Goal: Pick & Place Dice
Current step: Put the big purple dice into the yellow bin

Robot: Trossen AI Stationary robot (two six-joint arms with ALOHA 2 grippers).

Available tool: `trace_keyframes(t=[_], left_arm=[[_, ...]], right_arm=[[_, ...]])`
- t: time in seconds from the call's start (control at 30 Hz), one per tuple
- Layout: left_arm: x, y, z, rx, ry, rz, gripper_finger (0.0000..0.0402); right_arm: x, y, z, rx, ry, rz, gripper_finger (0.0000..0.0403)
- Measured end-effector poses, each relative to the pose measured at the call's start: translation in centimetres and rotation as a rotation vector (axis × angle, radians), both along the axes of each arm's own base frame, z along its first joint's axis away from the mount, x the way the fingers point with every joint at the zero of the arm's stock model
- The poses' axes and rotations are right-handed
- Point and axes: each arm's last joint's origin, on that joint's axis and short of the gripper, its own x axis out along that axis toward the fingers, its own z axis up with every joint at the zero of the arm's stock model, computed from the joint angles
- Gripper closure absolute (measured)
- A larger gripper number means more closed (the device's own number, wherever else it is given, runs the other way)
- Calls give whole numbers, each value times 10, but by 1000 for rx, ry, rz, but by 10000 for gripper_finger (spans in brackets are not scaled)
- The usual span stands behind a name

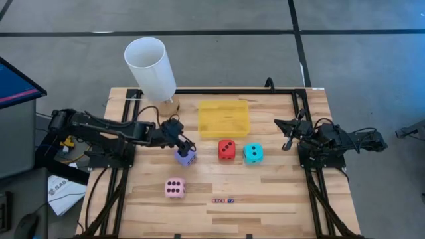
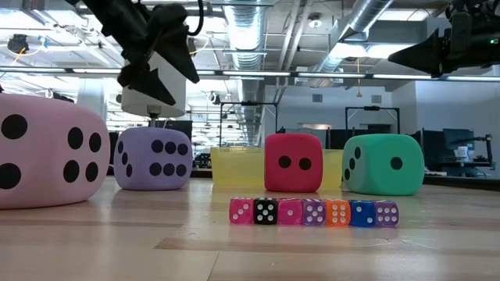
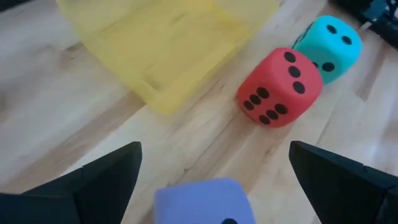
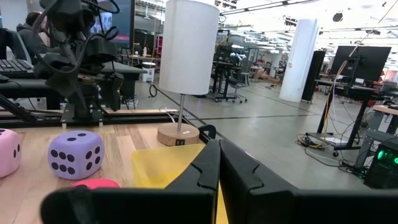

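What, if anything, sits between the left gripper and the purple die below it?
Nothing visible. The left gripper hangs above the purple die with its fingers open, and the left wrist view shows only bare table in the gap above the die. The red die and yellow tray lie off to the side.

Shows one piece of lettering only: dark capitals starting "SAG" on a white sheet [image 1: 60, 191] lying off the table's left edge, the rest too small to read. Otherwise offers only pip counts. Top of the red die [image 1: 226, 149]: three; top of the cyan die [image 1: 252, 153]: two. In the low view, front of the purple die [image 2: 153, 159]: six. In the left wrist view, red die's two visible faces: three and six. Row of tiny dice [image 2: 313, 211]: pips countable in the low view.
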Motion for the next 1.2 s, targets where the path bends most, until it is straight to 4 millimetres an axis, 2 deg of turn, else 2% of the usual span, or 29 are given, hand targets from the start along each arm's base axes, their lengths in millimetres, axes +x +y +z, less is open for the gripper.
trace_keyframes(t=[0.4, 0.83, 1.13, 1.2], left_arm=[[10, -20, -6, -53, -51, -23, 4], [19, -26, -11, -81, -89, -16, 4], [37, -45, 18, -18, -182, -76, 4], [39, -46, 15, -9, -150, -79, 4]], right_arm=[[0, 0, 0, 0, 0, 0, 400], [0, 0, 0, 0, 1, -1, 400], [0, 0, 0, -1, 1, -1, 400], [0, 0, 0, -2, 2, 0, 400]])
